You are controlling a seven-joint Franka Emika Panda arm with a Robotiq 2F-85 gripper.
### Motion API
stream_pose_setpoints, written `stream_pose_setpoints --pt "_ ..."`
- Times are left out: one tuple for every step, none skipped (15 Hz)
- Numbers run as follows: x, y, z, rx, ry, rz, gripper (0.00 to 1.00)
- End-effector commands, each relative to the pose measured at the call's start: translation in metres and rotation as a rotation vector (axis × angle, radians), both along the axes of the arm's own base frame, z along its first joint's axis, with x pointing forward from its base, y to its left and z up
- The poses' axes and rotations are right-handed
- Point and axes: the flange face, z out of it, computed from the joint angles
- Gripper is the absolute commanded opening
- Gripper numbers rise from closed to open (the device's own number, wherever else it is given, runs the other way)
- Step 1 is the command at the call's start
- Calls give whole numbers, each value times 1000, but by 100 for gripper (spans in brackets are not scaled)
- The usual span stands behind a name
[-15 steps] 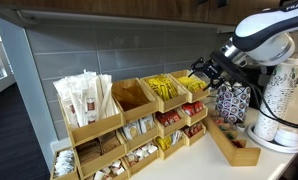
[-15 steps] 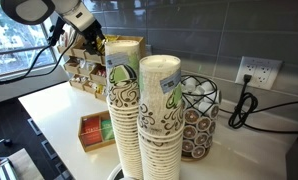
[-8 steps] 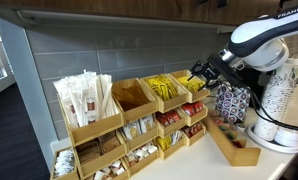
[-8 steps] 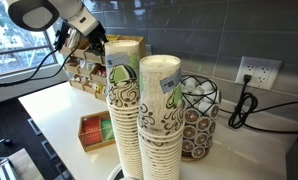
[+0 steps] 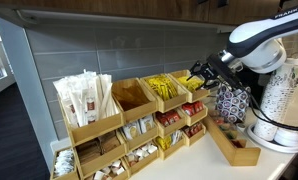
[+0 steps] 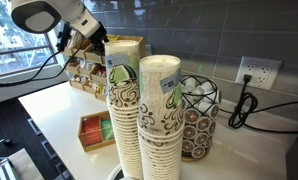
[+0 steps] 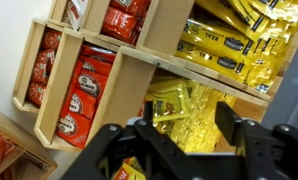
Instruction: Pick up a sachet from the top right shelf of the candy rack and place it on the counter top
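Note:
The candy rack point(image 5: 129, 125) is a tiered light-wood organiser; it also shows in the other exterior view point(image 6: 89, 75). Its top right shelf point(image 5: 193, 86) holds yellow packets. My gripper point(image 5: 200, 72) hovers just at that bin, also seen behind the cups point(image 6: 75, 40). In the wrist view my gripper point(image 7: 182, 126) is open and empty. Its two dark fingers straddle a pile of yellow sachets point(image 7: 175, 105) without closing on any. Another bin of yellow packets point(image 7: 229, 45) lies beyond. The pale counter top point(image 6: 49, 105) stretches in front of the rack.
Red sachets point(image 7: 84, 90) fill neighbouring bins. Tall stick packets point(image 5: 84, 100) stand at the rack's far end. Stacked paper cups point(image 6: 139, 110), a wire pod holder point(image 6: 199, 115) and a small low wooden tray point(image 5: 234, 145) sit beside the rack. A cord hangs from a wall outlet point(image 6: 254, 72).
My gripper has crept slightly closer to the rack's top end bin. It stays open; nothing has been taken hold of.

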Motion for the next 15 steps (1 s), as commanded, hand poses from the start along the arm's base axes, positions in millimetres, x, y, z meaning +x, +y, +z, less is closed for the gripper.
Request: stream_pose_setpoints --pt "2 0 -11 11 -13 4 61" --pt "2 -1 -12 13 -13 3 45" --pt "2 -2 -12 13 -15 0 42" --pt "2 -3 -12 15 -15 0 34" --pt "2 -4 -13 16 -14 -1 24" --pt "3 -4 -14 17 -13 0 17" --pt "3 -4 -15 18 -13 0 10" --pt "3 -5 -15 20 -14 1 1" --pt "4 -5 -16 21 -14 1 0" --pt "4 -5 -16 20 -16 2 0" --pt "4 -6 -15 21 -17 2 0" --pt "2 -8 -14 24 -21 -2 0" --pt "1 -10 -13 26 -24 -4 0" --pt "-1 -12 -11 28 -28 -7 0" --pt "-3 -14 -9 27 -30 -10 0"
